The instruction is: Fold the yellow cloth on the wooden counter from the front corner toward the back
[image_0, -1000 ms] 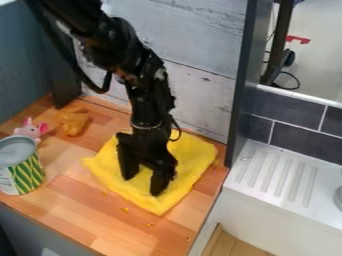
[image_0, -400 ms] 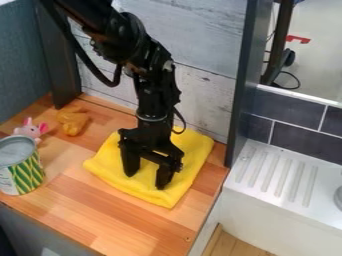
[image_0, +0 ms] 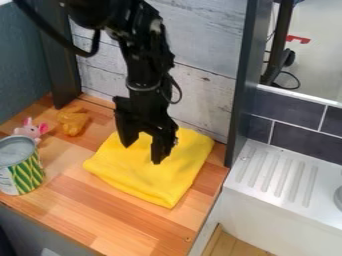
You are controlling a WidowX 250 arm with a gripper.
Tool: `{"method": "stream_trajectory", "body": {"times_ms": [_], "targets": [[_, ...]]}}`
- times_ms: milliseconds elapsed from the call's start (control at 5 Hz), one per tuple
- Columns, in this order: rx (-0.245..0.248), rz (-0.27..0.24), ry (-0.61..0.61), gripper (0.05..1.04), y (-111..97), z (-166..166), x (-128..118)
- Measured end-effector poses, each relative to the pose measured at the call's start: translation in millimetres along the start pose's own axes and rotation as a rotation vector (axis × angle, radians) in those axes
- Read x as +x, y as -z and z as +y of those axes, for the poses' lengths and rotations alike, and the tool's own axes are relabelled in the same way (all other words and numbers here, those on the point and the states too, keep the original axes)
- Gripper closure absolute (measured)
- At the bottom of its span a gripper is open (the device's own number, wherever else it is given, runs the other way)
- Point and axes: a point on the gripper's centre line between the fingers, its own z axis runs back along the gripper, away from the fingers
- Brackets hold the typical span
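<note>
Holding both fingers (image_0: 161,147) apart, probably gripping nothing, given the visible gap between the tips. Hanging the gripper (image_0: 141,152) nearly upright from the black arm (image_0: 140,65), tips pointing down over the back half of a yellow cloth (image_0: 137,175) — seemingly letting the fabric lie free rather than pinching or lifting any of it. Showing some space beneath the fingers, to judge by the slant, but not settling for certain whether either tip is brushing the cloth.

Resting the cloth on the wooden counter (image_0: 80,215), folded into a thick, roughly square pad with one corner pointing toward the front. Lying flat there, presumably from being soft and fully borne by the wood, and showing stacked layers along the near edge. Sitting close to the dark post (image_0: 240,85), well apart from the small things.

Standing a striped can (image_0: 25,172) upright at the counter's left side, likely steady on a flat base. Leaning or sitting just behind it, a pink-eared toy (image_0: 30,131), perhaps partly propped by the can, and beside that, an orange-brown lump (image_0: 72,121), resting on the wood. Lying beyond the post, at a lower level, a white ridged drainboard (image_0: 277,175) — probably grooved for shedding water.
</note>
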Motion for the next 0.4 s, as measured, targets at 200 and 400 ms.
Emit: {"method": "stream_trajectory", "body": {"times_ms": [200,400], "targets": [[0.029,0.005,-0.002,0.083,-31.4,7.0,-32.5],[0.031,0.074,-0.087,0.083,-45.9,33.0,-74.2]]}}
